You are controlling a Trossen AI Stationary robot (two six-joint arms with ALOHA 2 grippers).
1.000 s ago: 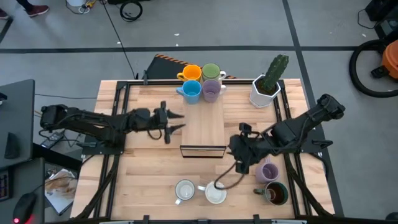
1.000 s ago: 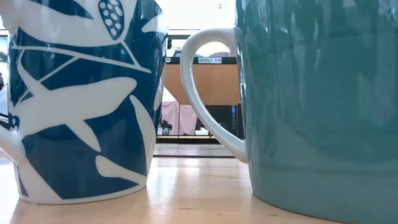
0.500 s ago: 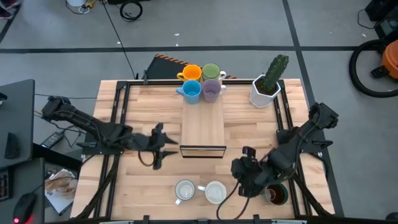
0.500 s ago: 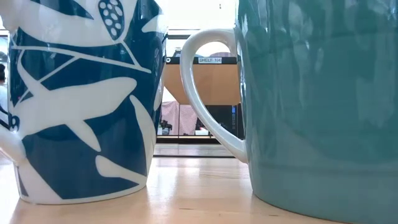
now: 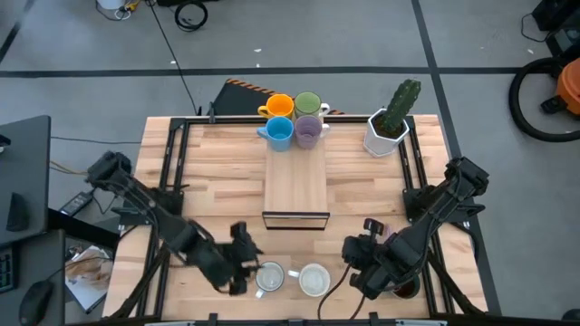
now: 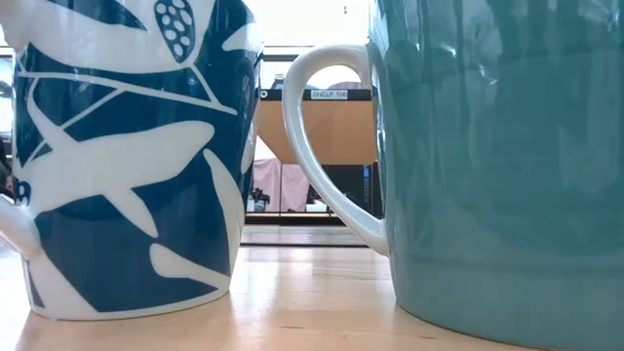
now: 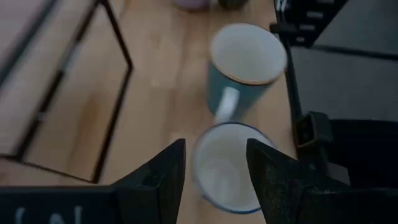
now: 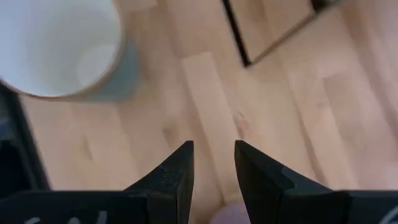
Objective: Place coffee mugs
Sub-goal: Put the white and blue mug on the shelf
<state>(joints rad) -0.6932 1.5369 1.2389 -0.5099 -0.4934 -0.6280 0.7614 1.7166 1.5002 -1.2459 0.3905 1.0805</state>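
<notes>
Your left gripper [image 5: 243,268] was moving well above the front of the table [image 5: 217,172], just left of the first white mug [image 5: 269,277]. In the left wrist view its fingers [image 7: 163,180] stood part open with that mug's rim [image 7: 227,167] between the tips; nothing was clamped. The second white mug [image 5: 314,280] stood just beside the first, on its right; in the left wrist view it showed a teal outer wall and a white handle [image 7: 245,62].

Your right gripper [image 5: 361,270] was down at the front right, between the second white mug and the dark mug [image 5: 403,288], which was mostly hidden under the arm. In the right wrist view its fingers [image 8: 171,174] stood a narrow gap apart over bare wood, and held nothing. A rounded pale shape touched the frame edge between them; you could not tell what it was. The second white mug [image 8: 59,43] lay off to one side in that view.

At the back edge four mugs stood in a tight square: orange mug [image 5: 277,107], green mug [image 5: 307,103], blue mug [image 5: 278,132], purple mug [image 5: 308,132]. The other purple mug was partly visible.

A light wooden board [image 5: 295,181] with a dark wire frame [image 5: 295,218] at its front end lay mid-table. The white planter [image 5: 386,134] with cactus [image 5: 399,104] stood at the back right.

The low view was filled by two mugs close up: a blue-and-white patterned mug [image 6: 127,156] and a teal mug [image 6: 497,166].
</notes>
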